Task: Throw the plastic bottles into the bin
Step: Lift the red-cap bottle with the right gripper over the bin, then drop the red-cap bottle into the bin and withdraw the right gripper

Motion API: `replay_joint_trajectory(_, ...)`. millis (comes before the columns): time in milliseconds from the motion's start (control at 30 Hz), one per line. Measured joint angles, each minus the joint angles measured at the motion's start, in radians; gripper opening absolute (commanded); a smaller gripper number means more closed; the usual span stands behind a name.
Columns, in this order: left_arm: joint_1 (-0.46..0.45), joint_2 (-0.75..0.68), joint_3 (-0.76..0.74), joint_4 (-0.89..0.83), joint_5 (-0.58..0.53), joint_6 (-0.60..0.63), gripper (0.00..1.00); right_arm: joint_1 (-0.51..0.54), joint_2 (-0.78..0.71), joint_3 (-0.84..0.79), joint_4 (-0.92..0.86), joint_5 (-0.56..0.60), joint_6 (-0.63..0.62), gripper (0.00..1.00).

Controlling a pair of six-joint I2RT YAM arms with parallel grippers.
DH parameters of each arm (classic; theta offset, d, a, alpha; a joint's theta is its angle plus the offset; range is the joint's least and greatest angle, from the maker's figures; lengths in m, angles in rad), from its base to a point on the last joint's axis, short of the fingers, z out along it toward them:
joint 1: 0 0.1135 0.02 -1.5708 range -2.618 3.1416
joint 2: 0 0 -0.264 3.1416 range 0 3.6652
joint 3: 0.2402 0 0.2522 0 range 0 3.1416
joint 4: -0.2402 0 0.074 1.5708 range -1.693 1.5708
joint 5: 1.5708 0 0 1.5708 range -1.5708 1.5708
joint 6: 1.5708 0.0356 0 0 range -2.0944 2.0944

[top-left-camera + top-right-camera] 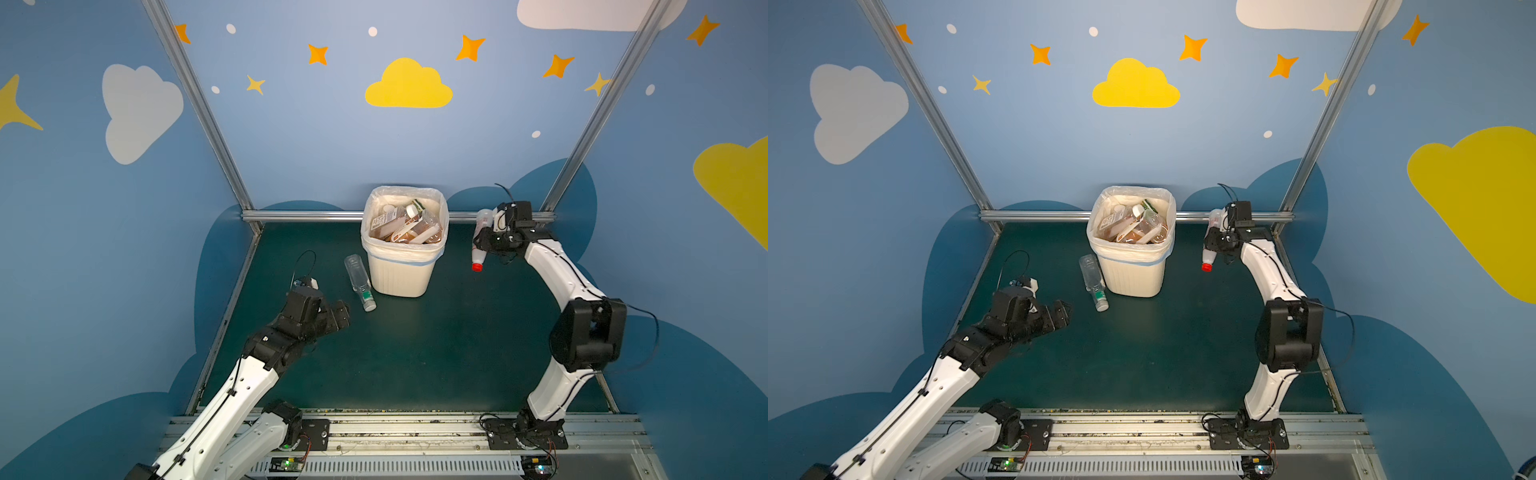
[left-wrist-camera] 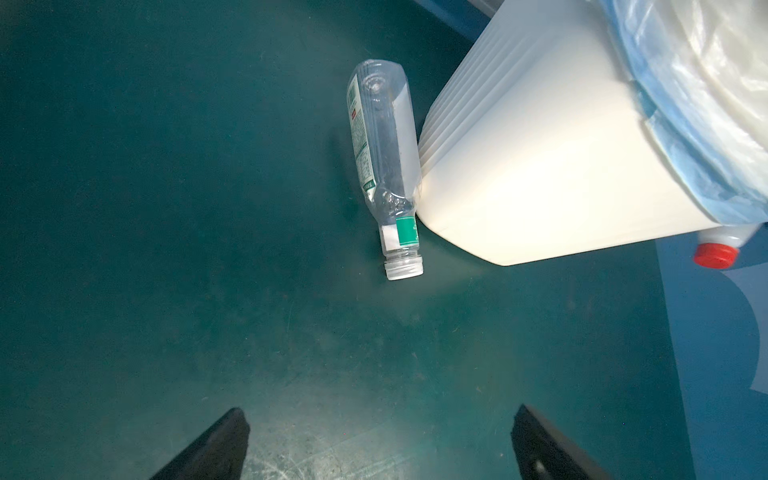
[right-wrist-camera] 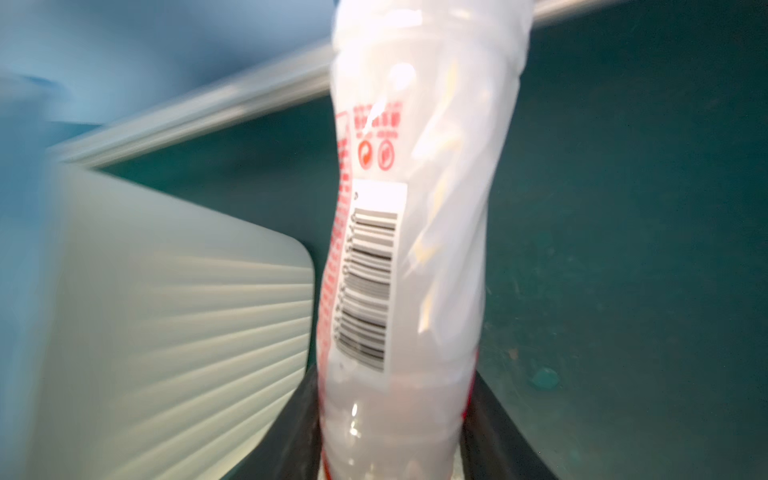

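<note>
The bin (image 1: 401,266) stands upright at the far middle of the dark green desk (image 1: 415,353), close to the far rail, with a translucent liner (image 1: 440,216) folded over its rim; it shows the same way in both top views (image 1: 1133,274). Inside it lie several discarded bottles (image 1: 405,226), heaped at angles and reaching near the rim, with brown and white labels visible. One clear bottle (image 1: 359,282) remains on the desk, lying on its side just left of the bin, base toward the far side and white cap toward the near side; in the left wrist view this bottle (image 2: 382,166) carries a green and white label and its shoulder appears to touch the bin's lower corner. The left pincer (image 1: 332,316) is near and left of that bottle, apart from it, its jaws spread wide and holding nothing, as the left wrist view confirms (image 2: 380,409). The right pincer (image 1: 482,240) is to the right of the bin, clamped across the body of a red-capped bottle (image 1: 480,245), which hangs tilted with the cap lowermost. The right wrist view, blurred, shows this bottle (image 3: 407,249) between the closed jaws, barcode facing the camera, with the bin's ribbed wall beside it.
</note>
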Motion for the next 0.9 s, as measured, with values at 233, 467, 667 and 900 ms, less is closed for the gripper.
replay_joint_trajectory(233,0.000,0.054,0.114,-0.043,-0.009,0.025,1.00,0.050,-0.351,-0.045,0.055,-0.006,-0.031,0.49)
replay_joint_trajectory(467,0.000,0.157,0.249,-0.076,-0.030,0.061,1.00,0.248,-0.372,0.150,0.185,-0.120,-0.052,0.53)
replay_joint_trajectory(667,0.002,0.246,0.319,-0.094,-0.032,0.087,1.00,0.393,0.000,0.578,0.241,-0.211,-0.041,0.61)
replay_joint_trajectory(900,0.040,0.300,0.388,-0.141,-0.034,0.129,1.00,0.414,0.332,0.726,0.249,-0.228,0.053,0.79)
